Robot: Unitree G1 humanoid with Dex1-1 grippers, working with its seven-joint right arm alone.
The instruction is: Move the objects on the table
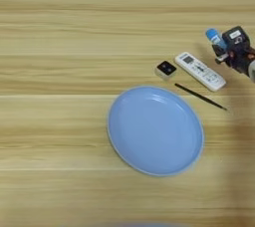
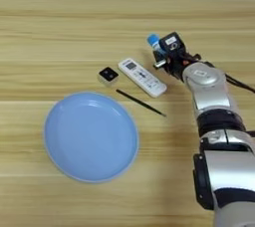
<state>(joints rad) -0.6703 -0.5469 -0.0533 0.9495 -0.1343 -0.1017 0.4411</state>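
A round light-blue plate [image 1: 155, 130] lies on the light-wood table [image 1: 60, 47], front of centre. Behind it sits a small black square piece [image 1: 166, 68], and to its right a slim white remote [image 1: 200, 71] lies at a slant. My right gripper [image 2: 163, 52] reaches in from the right, its black head right against a short blue tube [image 2: 154, 41] beyond the remote's far end. The tube's blue top sticks out to the left of the gripper; its lower part is hidden behind it.
A thin black stick [image 2: 141, 102] lies slanted between the remote and the plate's right rim. My silver forearm [image 2: 209, 91] crosses the table's right side, with a dark cable beside it.
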